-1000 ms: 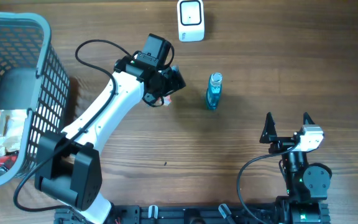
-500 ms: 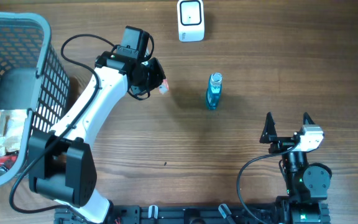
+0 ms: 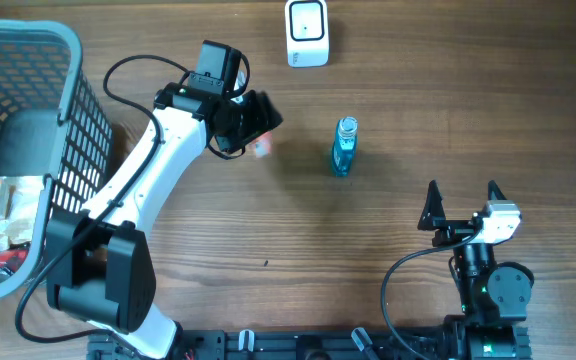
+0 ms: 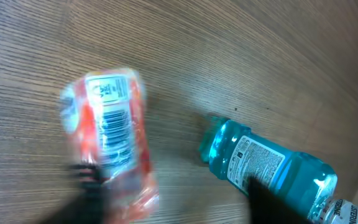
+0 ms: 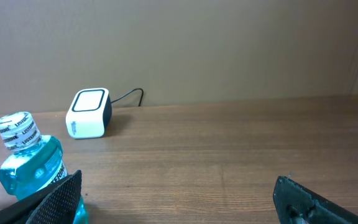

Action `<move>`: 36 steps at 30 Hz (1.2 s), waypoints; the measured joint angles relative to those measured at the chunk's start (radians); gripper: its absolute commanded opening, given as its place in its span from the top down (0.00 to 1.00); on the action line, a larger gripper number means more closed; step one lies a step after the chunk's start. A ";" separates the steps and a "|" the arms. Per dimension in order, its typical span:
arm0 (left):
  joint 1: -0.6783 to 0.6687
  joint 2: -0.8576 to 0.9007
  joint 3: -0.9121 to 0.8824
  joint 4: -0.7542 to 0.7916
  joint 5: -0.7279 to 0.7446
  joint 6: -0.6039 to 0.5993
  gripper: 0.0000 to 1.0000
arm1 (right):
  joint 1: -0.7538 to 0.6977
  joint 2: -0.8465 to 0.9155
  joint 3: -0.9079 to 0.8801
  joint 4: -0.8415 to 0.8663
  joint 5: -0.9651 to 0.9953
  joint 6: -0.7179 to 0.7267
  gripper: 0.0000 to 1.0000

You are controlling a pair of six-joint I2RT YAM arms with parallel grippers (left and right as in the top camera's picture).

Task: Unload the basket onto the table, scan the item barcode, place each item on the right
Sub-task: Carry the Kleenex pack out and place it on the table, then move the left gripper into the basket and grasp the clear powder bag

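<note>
The white cap [image 5: 16, 129] of the blue mouthwash bottle [image 5: 33, 169] carries the brand LISTERINE in dark capitals round its side, clear in the right wrist view. The left wrist view catches part of the same word at its lower right edge. The bottle's back label [image 4: 261, 163] holds print too small to read. The orange packet [image 4: 132, 155] bears a white panel with a barcode [image 4: 112, 126], its digits blurred.

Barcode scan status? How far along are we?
Done: nothing looks scanned. The blue bottle stands mid-table, well short of the white scanner.
In hand: the left tool is over the orange packet, whose barcode faces the wrist camera. The packet is not gripped. The right tool sits open and empty.
Left: present a barcode to the scanner.
</note>
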 measured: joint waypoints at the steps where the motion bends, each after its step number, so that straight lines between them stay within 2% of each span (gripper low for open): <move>1: 0.000 0.000 0.000 0.002 0.003 0.000 0.02 | 0.000 0.000 0.000 0.000 0.000 0.000 0.00; 2: 0.000 0.000 0.000 0.008 0.012 0.005 0.02 | 0.000 0.000 0.000 0.000 0.000 0.000 0.00; 3: 0.000 0.000 0.000 0.033 0.031 0.007 0.87 | 0.000 0.000 0.000 0.000 0.000 0.000 0.00; 4: 0.000 0.000 0.000 0.048 0.048 0.008 0.96 | 0.000 0.000 0.000 0.000 0.000 0.000 0.00; 5: 0.000 -0.001 0.000 0.052 0.054 0.004 0.55 | 0.000 0.000 0.000 0.000 0.000 0.000 0.00; 6: 0.000 -0.004 0.000 0.058 0.063 0.003 0.23 | 0.000 0.000 0.000 0.000 0.000 0.000 0.00; 7: 0.000 -0.014 0.000 0.065 0.069 0.006 0.96 | 0.000 0.000 0.000 0.000 0.000 0.000 0.00; 8: 0.000 -0.027 0.000 0.069 0.068 0.010 0.95 | 0.000 0.000 0.000 0.000 0.000 0.000 0.00; 9: 0.000 -0.038 0.000 0.063 0.059 0.004 0.44 | 0.000 0.000 0.000 0.000 0.000 0.000 0.00; 10: 0.000 -0.044 0.000 0.051 0.046 0.004 0.00 | 0.000 0.000 0.000 0.000 0.000 0.000 0.00; 17: 0.002 -0.072 0.039 0.011 0.017 0.040 0.00 | 0.000 0.000 0.000 0.000 0.000 0.000 0.00; 19: 0.006 -0.094 0.161 -0.089 -0.011 0.086 0.00 | 0.000 0.000 0.000 0.000 0.000 0.000 0.00; 23: 0.105 -0.135 0.520 -0.412 -0.174 0.160 0.00 | 0.000 0.001 0.000 0.000 0.000 0.000 0.00; 27: 0.353 -0.152 0.738 -0.545 -0.348 0.159 0.00 | 0.000 0.001 0.000 0.000 0.000 0.000 0.00; 32: 0.798 -0.146 0.750 -0.668 -0.403 0.006 0.00 | 0.000 0.001 0.000 0.000 0.000 0.000 0.00; 36: 0.959 -0.126 0.729 -0.735 -0.410 -0.043 0.00 | 0.000 0.001 0.000 0.000 0.000 0.000 0.00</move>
